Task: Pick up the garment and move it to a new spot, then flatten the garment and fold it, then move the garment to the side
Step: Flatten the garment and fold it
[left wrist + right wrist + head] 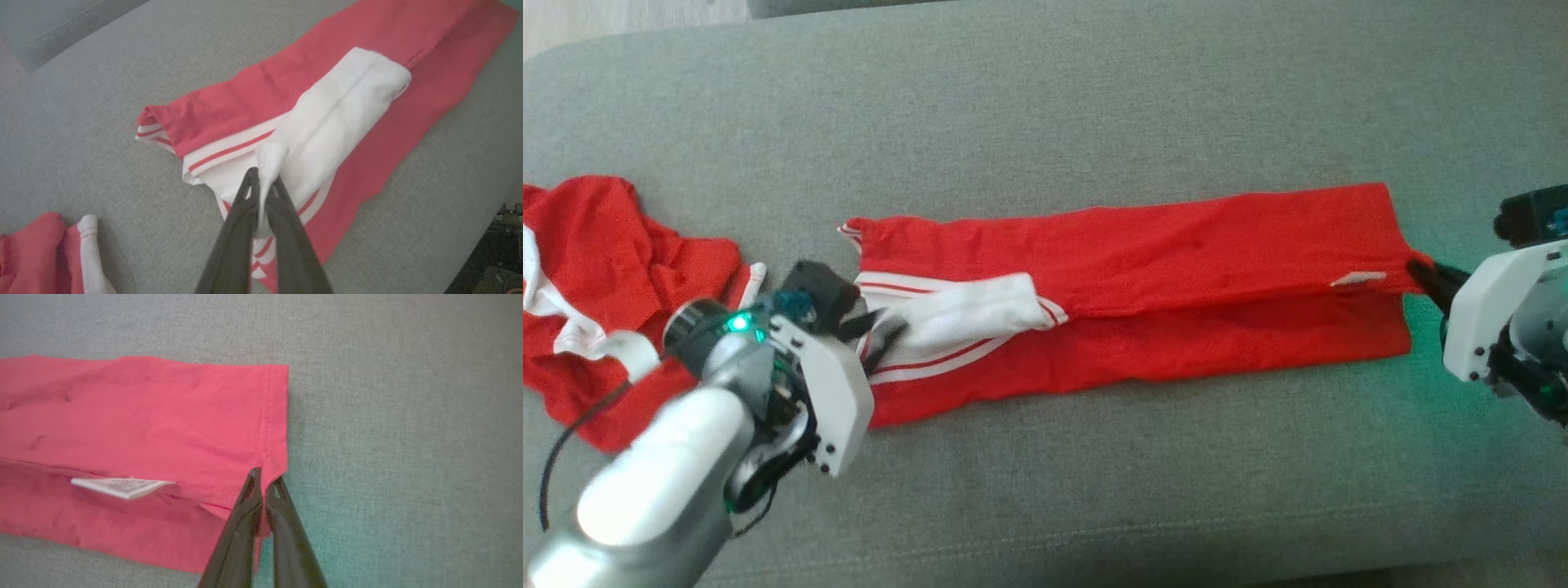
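On sofa, left gripper pinches garment sleeve; right gripper clamps hem, corner hidden by fingers.

From head: looking forward and down from well above onto grey cushion, taking in full length of red garment. From left wrist: sitting low and close, sighting obliquely along left gripper up the garment from its white-striped end. From right wrist: hovering close, facing nearly straight down past right gripper at hemmed end. Sharing with head view: striped end on one side, hem and white label on other.
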Available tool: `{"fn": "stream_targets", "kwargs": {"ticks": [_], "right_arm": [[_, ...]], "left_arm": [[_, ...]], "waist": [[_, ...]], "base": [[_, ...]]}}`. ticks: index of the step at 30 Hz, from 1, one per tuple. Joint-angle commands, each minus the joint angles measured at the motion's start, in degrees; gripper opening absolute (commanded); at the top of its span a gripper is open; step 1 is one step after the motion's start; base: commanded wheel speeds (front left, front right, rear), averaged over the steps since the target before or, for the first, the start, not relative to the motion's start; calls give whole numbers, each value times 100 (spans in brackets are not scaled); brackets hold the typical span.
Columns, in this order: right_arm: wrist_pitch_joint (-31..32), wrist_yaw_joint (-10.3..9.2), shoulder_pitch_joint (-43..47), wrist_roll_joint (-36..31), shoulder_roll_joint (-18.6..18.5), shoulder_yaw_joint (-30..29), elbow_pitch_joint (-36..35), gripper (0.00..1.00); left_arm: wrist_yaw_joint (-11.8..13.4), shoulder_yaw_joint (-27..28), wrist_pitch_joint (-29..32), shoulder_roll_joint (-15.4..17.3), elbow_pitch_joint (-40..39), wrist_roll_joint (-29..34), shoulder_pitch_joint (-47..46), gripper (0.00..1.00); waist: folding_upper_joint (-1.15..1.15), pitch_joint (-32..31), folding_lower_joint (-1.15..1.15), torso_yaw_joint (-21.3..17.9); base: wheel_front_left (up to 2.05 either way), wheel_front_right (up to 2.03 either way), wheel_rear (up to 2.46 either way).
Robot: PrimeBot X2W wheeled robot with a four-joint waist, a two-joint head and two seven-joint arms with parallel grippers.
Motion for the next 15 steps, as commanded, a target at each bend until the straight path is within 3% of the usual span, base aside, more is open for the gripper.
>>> {"fn": "stream_targets", "kwargs": {"ticks": [1,7,15], "right_arm": [[44,37,127,24,-206,-8,-116,100],[393,37,260,107,-377,-178,-299,100],[-457,37,403,-61,-239,-980,-629,100]], "left_arm": [[48,238,-17,261,-162,60,-165,100],[303,314,-372,181,-54,110,-22,100],[954,907,-1485,-318,185,-179,188,100]], "waist": [[-1,-17,1,-6],[-1,-209,1,-4],[-1,-564,1,38]], "base": [[0,0,0],[0,0,0],[0,0,0]]}}
